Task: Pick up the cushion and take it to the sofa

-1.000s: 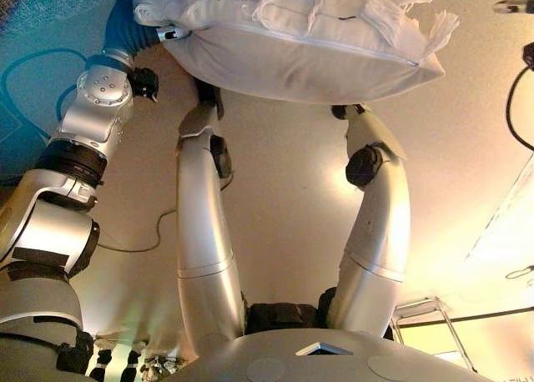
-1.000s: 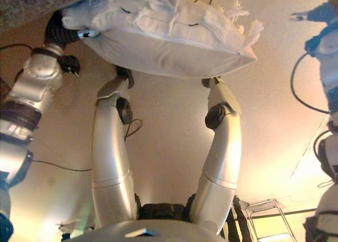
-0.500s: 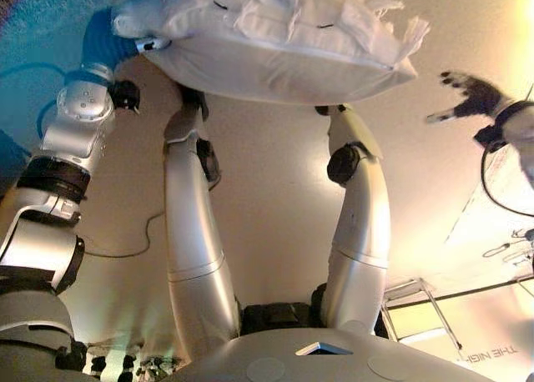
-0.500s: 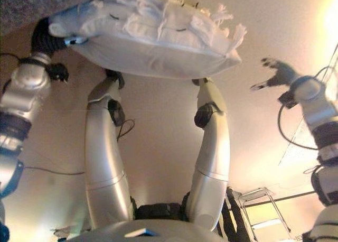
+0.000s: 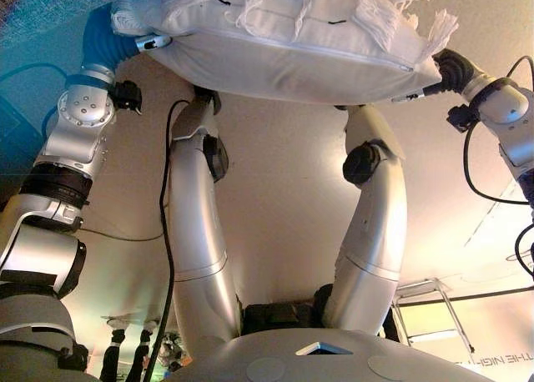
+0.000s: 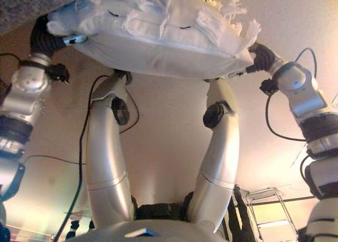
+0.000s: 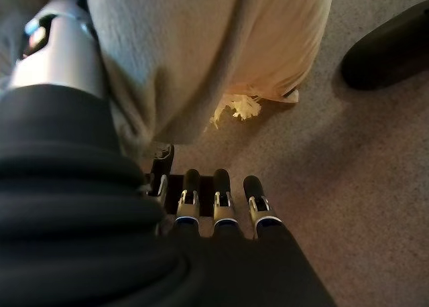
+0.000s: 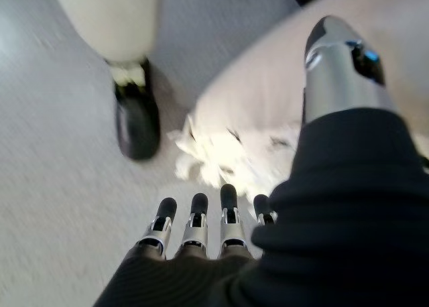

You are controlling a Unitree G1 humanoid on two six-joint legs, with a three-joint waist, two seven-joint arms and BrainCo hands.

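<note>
A white cushion (image 5: 292, 40) with fringed tufts on top hangs level in front of me, above the floor. My left hand (image 5: 104, 36) is at its left end. In the left wrist view the thumb (image 7: 60, 52) lies against the cushion (image 7: 201, 52) and the fingers (image 7: 214, 200) are straight. My right hand (image 5: 450, 69) is at the cushion's right corner. One straight finger (image 6: 240, 73) shows under the edge. In the right wrist view its fingers (image 8: 194, 220) reach under the fringe and the cushion (image 8: 268, 99) lies against the thumb.
The floor is beige carpet (image 5: 284, 190). A darker grey rug edge (image 5: 42, 7) shows at the far left. A metal folding frame (image 5: 425, 311) stands low on the right.
My right arm has swung in from the right, and its hand now touches the cushion's right corner. The left hand keeps its hold on the cushion.
</note>
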